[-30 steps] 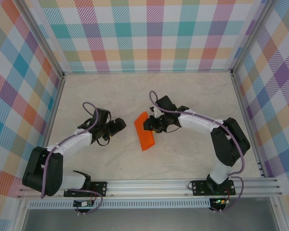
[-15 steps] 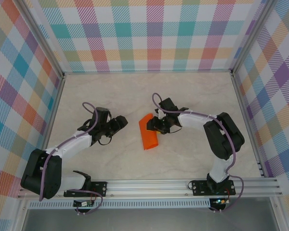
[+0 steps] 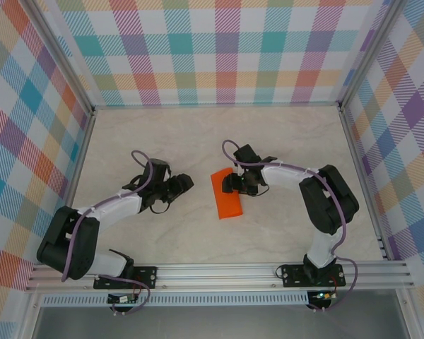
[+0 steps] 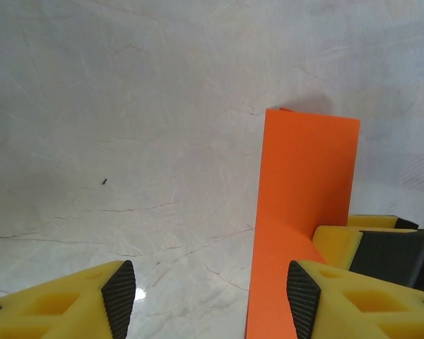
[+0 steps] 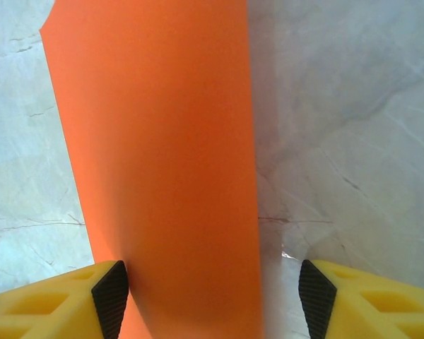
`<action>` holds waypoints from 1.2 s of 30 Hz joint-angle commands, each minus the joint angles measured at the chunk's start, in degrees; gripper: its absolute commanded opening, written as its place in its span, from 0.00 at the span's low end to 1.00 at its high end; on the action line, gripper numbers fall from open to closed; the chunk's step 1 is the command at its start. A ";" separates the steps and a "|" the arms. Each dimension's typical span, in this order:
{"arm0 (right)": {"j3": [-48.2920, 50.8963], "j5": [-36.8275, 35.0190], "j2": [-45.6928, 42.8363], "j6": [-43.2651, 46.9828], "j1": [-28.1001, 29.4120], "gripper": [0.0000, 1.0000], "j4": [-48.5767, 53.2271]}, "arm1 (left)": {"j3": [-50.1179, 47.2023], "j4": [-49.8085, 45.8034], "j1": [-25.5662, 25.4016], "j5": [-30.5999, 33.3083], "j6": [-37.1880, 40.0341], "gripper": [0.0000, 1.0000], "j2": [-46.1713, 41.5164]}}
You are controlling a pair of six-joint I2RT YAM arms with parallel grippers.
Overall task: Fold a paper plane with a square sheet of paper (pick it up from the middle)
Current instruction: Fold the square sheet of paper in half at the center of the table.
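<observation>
Under the opened right hand (image 3: pixel 232 185) the sheet of paper (image 3: pixel 227 199) now lies flat, left hand (image 3: pixel 185 184) open and nearer.

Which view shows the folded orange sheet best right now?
Top external: the orange sheet shows almost its whole outline. Left wrist catches its far end and one long edge; right wrist sees it close up, near end cut off.

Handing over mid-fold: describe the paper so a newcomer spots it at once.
Look at the pale marble table inside the plaid walls. Near its middle, by the right hand, lies the paper, a flat folded strip. It is the only bright orange thing.
</observation>
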State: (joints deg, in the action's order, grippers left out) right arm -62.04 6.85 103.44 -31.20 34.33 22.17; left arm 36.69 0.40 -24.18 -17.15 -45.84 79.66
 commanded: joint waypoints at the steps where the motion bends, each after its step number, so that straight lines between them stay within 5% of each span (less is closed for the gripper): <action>1: -1.07 -1.39 -1.33 -0.15 -0.28 0.65 1.73 | 2.84 2.10 -1.77 -1.66 -0.45 0.61 1.95; 17: 0.43 -2.22 2.68 -4.66 -1.67 0.58 1.74 | 13.12 5.42 -9.33 -0.21 -1.19 0.38 16.21; 36: 3.49 -3.95 7.07 1.73 -1.63 0.60 0.46 | 14.11 6.80 -11.10 8.44 -0.44 0.33 18.41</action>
State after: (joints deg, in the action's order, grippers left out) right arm -62.00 4.99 104.68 -32.36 32.75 23.20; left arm 50.09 6.83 -34.81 -11.11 -46.89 98.52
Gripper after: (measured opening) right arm 0.590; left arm 0.332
